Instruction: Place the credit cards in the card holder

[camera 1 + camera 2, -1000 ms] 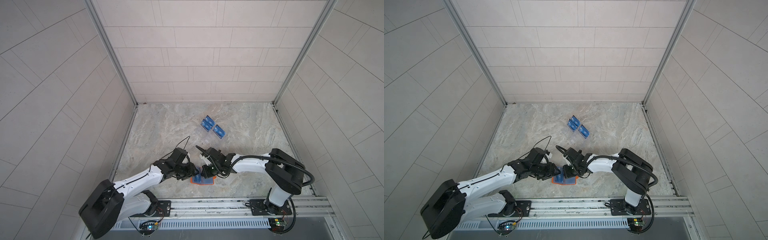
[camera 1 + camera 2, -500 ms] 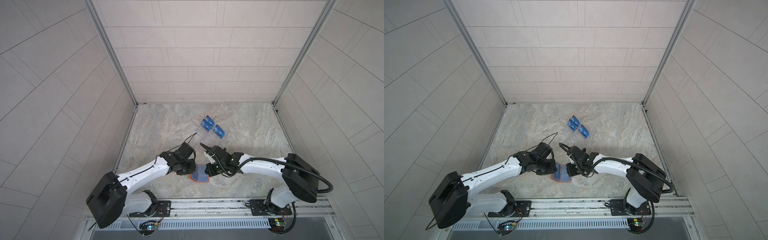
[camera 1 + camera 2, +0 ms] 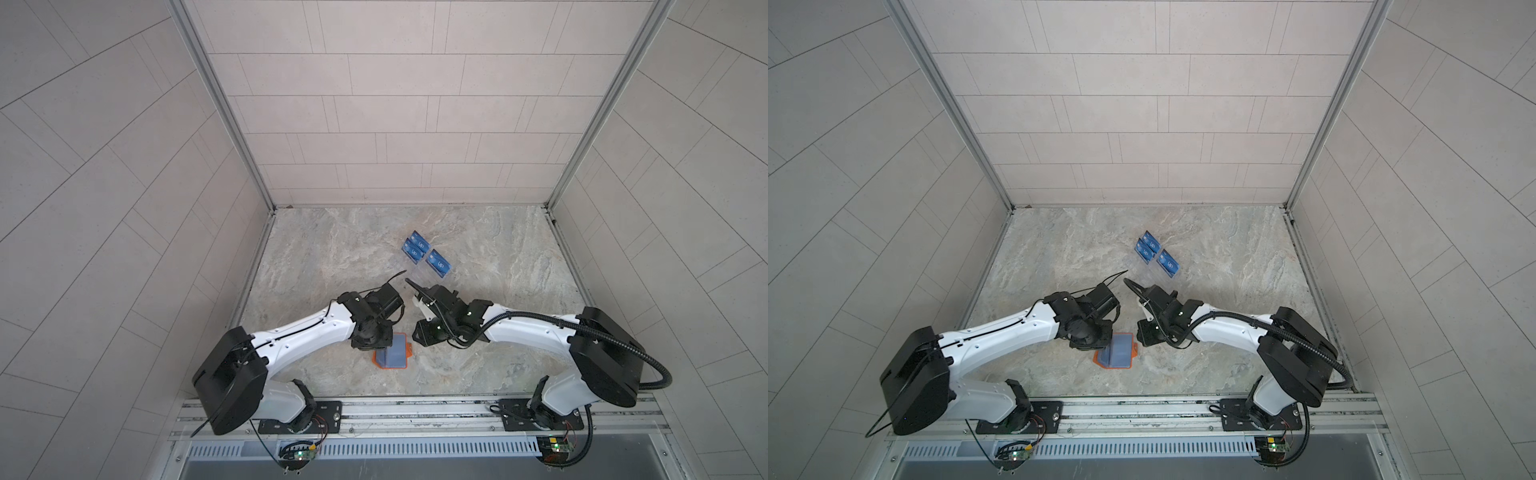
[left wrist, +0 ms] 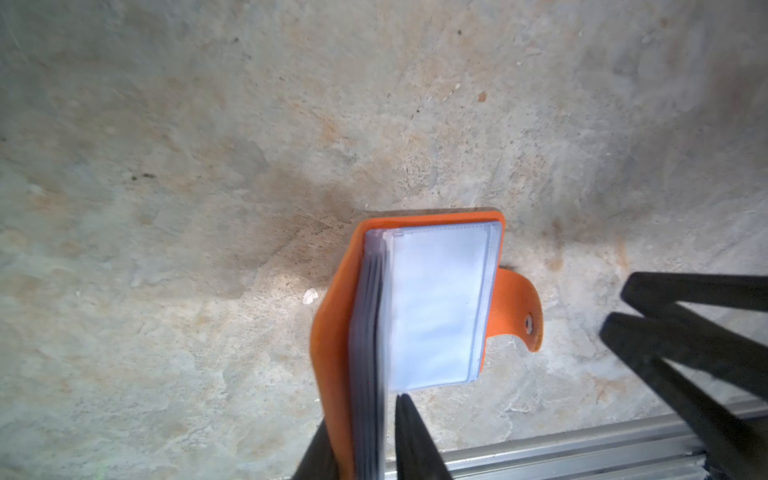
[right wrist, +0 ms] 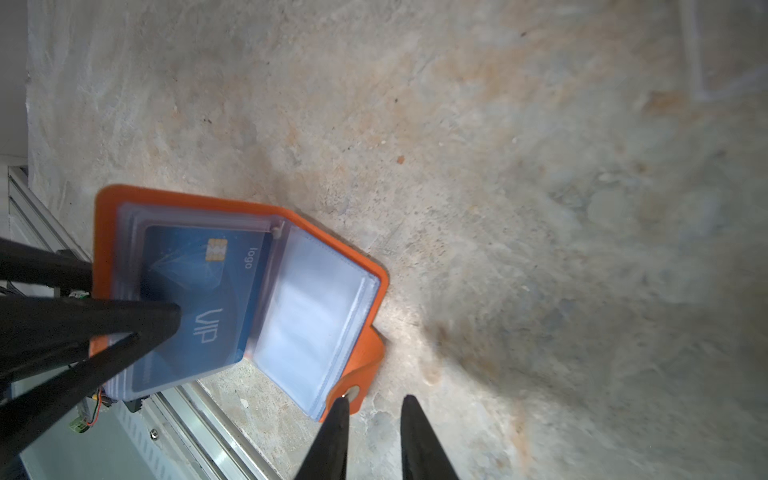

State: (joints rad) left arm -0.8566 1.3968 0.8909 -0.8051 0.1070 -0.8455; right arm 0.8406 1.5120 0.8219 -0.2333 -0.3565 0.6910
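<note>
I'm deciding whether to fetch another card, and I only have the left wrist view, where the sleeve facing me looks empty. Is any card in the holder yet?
Observer: Yes. The right wrist view shows a blue VIP card inside a clear sleeve of the card holder, on the side you see edge-on.
Operator: Is the right gripper free?
Observer: The right gripper is open and empty, beside the snap tab.
Operator: Any cards left to load?
Observer: In both top views, blue cards sit farther back, not in the holder.
</note>
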